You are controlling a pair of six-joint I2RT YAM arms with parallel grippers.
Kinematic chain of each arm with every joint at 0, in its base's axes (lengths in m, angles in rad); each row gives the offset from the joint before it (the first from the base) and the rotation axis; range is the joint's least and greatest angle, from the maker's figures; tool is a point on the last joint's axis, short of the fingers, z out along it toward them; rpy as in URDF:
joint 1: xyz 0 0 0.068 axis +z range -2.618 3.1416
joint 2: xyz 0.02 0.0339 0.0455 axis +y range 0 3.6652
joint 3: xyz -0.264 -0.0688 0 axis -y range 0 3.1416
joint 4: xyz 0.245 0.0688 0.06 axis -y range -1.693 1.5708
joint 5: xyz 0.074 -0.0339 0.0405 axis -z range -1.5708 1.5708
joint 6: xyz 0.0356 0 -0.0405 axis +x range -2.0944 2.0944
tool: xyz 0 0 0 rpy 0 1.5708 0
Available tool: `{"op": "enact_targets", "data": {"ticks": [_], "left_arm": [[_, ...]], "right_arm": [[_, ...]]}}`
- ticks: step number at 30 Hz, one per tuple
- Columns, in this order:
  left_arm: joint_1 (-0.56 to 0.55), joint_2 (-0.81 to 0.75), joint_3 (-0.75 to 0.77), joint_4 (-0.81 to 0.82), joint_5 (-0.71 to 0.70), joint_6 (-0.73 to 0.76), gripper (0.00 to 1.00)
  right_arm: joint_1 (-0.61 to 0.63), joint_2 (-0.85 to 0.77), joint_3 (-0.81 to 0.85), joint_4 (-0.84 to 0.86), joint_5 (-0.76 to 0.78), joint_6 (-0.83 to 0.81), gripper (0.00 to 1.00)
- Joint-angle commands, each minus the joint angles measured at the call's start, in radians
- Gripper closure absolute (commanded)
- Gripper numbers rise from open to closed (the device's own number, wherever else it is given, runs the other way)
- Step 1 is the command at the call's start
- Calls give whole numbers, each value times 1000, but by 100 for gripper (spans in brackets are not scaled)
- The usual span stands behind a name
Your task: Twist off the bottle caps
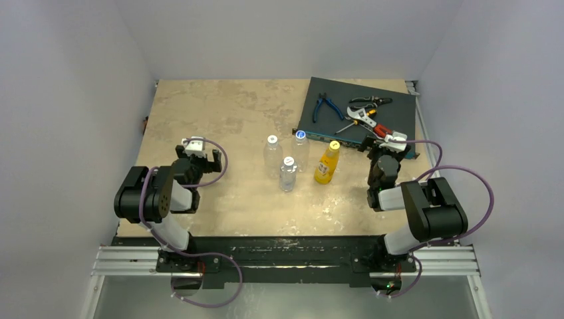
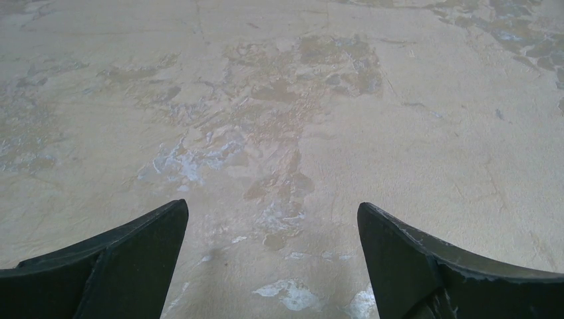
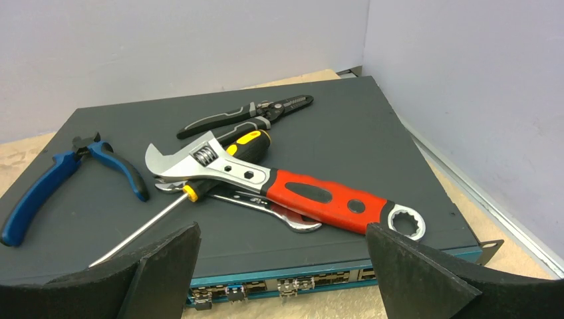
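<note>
Several bottles stand upright mid-table in the top view. Two clear ones carry white caps (image 1: 272, 139) (image 1: 288, 161), a third clear one has a blue-topped cap (image 1: 300, 134), and the orange-yellow bottle (image 1: 325, 167) has a yellow cap (image 1: 334, 144). My left gripper (image 1: 198, 157) is open well to the left of them, over bare tabletop (image 2: 279, 133). On the other side of the group, my right gripper (image 1: 386, 151) is open and faces the dark box. Neither wrist view shows any bottle. Nothing sits between either pair of fingers (image 2: 133, 266) (image 3: 419, 279).
A dark flat box with a teal front (image 3: 319, 269) lies at the back right. On it are blue pliers (image 3: 46, 186), a red-handled wrench (image 3: 319, 196), a screwdriver (image 3: 219, 166), a plain spanner and black cutters (image 3: 246, 113). Walls close in on three sides.
</note>
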Motion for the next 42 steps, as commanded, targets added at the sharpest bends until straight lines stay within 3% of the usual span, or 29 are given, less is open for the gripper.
{"op": "enact_targets", "data": {"ticks": [1, 8, 13, 17, 22, 23, 24, 25, 26, 27, 30, 32, 34, 35, 39, 42], "left_arm": [[-3, -17, 18, 36, -10, 10, 0], [4, -50, 30, -8, 16, 9, 0], [19, -179, 453, -757, -32, 9, 0], [29, -163, 713, -1195, 48, 38, 0], [39, -194, 843, -1454, 301, 23, 0], [38, -202, 865, -1491, 350, 22, 0], [38, -209, 886, -1524, 392, 19, 0], [38, -217, 903, -1549, 424, -8, 0], [38, -223, 924, -1570, 446, -19, 0], [38, -231, 936, -1584, 468, -24, 0], [38, -256, 965, -1602, 498, -26, 0], [38, -262, 1001, -1636, 489, -25, 0], [37, -249, 1057, -1703, 465, -22, 0], [37, -241, 1091, -1740, 438, -15, 0], [38, -207, 1201, -1874, 371, -8, 0], [38, -204, 1230, -1924, 369, 1, 0]], "right_arm": [[1, 0, -8, 52, 1, -12, 1], [1, 0, -8, 52, 0, -11, 1], [1, 0, -8, 51, -1, -10, 1], [1, -15, -14, 41, 35, 20, 1], [1, -51, -151, 282, 6, -15, 1], [2, -74, -157, 282, 58, -15, 1], [9, -127, -136, 195, 156, 18, 1], [8, -211, -82, -12, 203, 84, 1], [5, -278, 44, -338, 235, 147, 1], [4, -315, 148, -510, 239, 150, 1], [5, -332, 388, -870, 190, 140, 1], [1, -371, 458, -992, 184, 267, 1], [-7, -435, 479, -1097, 234, 527, 1], [-27, -470, 489, -1139, 172, 601, 1], [-55, -541, 526, -1093, -47, 517, 1], [-16, -442, 729, -1326, -171, 478, 1]]}}
